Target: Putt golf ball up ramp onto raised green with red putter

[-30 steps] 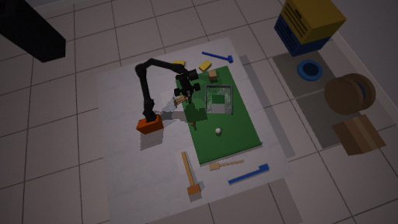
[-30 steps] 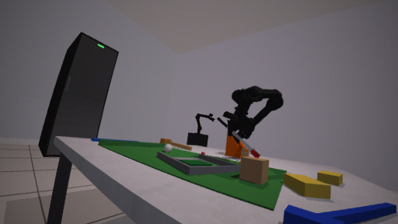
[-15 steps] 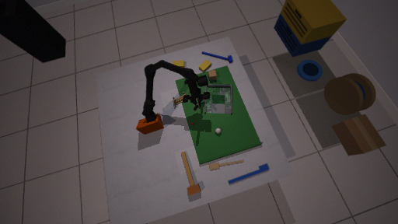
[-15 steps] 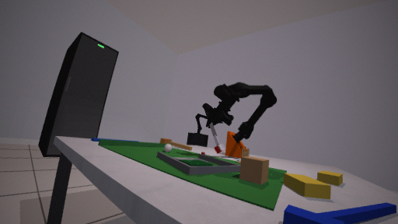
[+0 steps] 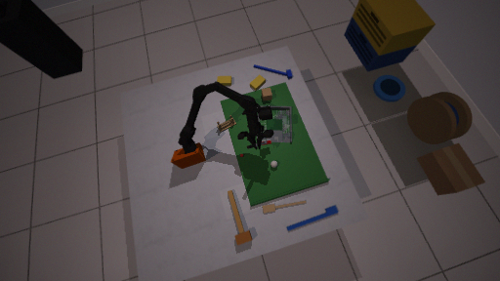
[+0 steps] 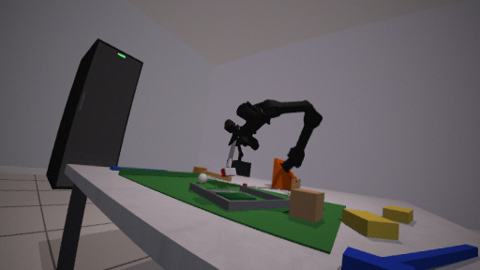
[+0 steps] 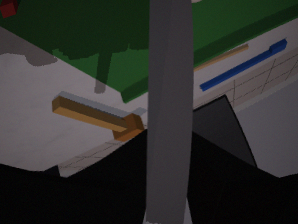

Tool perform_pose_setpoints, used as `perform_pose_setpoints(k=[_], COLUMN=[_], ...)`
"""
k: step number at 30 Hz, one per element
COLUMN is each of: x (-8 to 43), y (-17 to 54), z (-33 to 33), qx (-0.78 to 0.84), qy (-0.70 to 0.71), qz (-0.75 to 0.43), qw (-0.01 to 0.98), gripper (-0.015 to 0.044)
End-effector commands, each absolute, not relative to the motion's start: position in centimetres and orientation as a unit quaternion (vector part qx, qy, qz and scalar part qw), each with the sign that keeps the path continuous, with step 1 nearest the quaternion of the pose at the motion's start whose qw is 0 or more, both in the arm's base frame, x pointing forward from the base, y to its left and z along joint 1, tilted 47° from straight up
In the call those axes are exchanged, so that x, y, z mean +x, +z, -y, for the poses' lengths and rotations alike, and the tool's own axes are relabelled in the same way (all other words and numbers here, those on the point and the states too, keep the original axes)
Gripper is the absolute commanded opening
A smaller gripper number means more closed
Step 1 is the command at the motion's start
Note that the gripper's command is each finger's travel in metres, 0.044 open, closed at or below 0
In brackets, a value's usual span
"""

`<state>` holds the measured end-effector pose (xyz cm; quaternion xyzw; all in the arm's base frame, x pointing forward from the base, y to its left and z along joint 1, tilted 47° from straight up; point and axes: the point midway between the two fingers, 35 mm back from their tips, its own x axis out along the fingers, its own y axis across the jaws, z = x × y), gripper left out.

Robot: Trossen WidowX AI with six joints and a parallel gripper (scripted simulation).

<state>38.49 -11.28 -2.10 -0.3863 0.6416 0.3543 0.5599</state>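
My gripper (image 5: pixel 256 142) (image 6: pixel 235 139) is shut on the red putter, above the green mat (image 5: pixel 303 168) (image 6: pixel 155 183). The putter's grey shaft (image 6: pixel 232 154) (image 7: pixel 170 100) hangs down, slightly tilted, and runs through the middle of the wrist view. Its red and white head (image 5: pixel 268 141) (image 6: pixel 228 172) is at the lower end, seemingly just above the surface; the exact gap is unclear. The white golf ball (image 5: pixel 273 164) (image 6: pixel 202 178) sits on the mat, apart from the head. The grey-walled frame (image 5: pixel 291 128) (image 6: pixel 234 204) around the raised green lies beyond the gripper, partly hidden by the arm in the top view.
A small red cube (image 5: pixel 241 155) (image 7: pixel 7 8) lies at the mat's edge. A wooden block (image 5: pixel 267 95) (image 6: pixel 305 204) stands by the frame. A wooden mallet (image 5: pixel 236 215) (image 7: pixel 90 115), a light wooden mallet (image 5: pixel 290 204) and a blue club (image 5: pixel 312 220) (image 7: pixel 240 67) lie beyond the ball's end.
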Motion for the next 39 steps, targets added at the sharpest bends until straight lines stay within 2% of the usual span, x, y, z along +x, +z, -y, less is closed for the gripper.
perform_pose_setpoints(k=[1, 19, 39], x=[38.8, 39.2, 39.0], y=[-3.4, -9.3, -12.6], z=[13.3, 21.5, 18.2], qx=[-0.389, -0.421, -0.421], qy=[0.321, 0.202, 0.202], qz=[-0.668, -0.760, -0.760], qw=[0.547, 0.453, 0.452], gripper=[0.0000, 0.0000, 0.0000])
